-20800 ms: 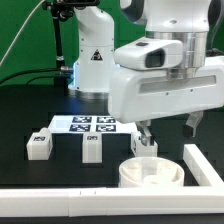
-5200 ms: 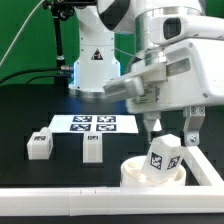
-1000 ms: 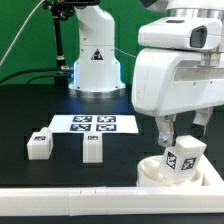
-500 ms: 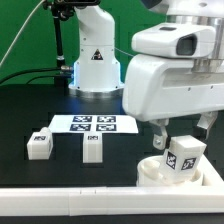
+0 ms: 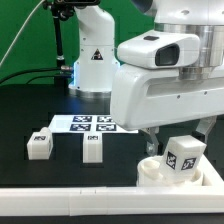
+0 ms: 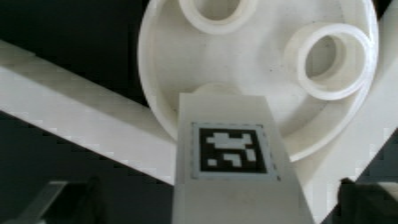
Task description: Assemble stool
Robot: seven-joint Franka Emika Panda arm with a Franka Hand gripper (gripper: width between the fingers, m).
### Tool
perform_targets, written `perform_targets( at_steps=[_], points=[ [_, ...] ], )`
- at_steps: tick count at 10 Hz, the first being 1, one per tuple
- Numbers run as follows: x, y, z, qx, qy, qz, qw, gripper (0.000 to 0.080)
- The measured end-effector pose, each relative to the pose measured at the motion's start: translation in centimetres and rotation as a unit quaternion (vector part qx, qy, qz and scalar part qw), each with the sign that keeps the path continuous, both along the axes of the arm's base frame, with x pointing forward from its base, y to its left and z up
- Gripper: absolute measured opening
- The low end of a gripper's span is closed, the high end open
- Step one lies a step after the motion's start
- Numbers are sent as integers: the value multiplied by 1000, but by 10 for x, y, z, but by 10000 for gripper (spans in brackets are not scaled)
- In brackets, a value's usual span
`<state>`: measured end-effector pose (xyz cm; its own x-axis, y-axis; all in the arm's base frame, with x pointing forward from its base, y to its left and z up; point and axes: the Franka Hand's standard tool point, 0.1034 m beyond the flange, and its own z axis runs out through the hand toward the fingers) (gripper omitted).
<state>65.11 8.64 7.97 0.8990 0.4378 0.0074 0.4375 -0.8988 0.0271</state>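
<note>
The round white seat disc (image 5: 156,173) lies at the front of the exterior view's right, next to the border rail. One white leg (image 5: 182,158) with a marker tag stands upright in it. My gripper (image 5: 178,141) is open, its fingers astride the leg's top with a gap on each side. In the wrist view the leg (image 6: 228,150) runs up between the dark fingers (image 6: 64,200), over the seat (image 6: 196,55) and its round sockets. Two more legs (image 5: 39,145) (image 5: 92,148) lie on the black table at the exterior view's left.
The marker board (image 5: 92,124) lies flat behind the two loose legs. A long white border rail (image 5: 70,191) runs along the front edge and turns up the right side (image 6: 71,100). The robot base (image 5: 95,60) stands at the back.
The gripper body has shifted toward the exterior view's left. The leg has stayed upright in the seat, which has not moved.
</note>
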Motion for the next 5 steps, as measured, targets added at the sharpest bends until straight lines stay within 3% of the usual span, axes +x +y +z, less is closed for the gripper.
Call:
perform_targets(
  at_steps=[2,3,5],
  points=[
    [0,0,0,0,0,0,1000,377],
    [0,0,0,0,0,0,1000,337],
    [0,0,0,0,0,-10,1000,337]
  ],
)
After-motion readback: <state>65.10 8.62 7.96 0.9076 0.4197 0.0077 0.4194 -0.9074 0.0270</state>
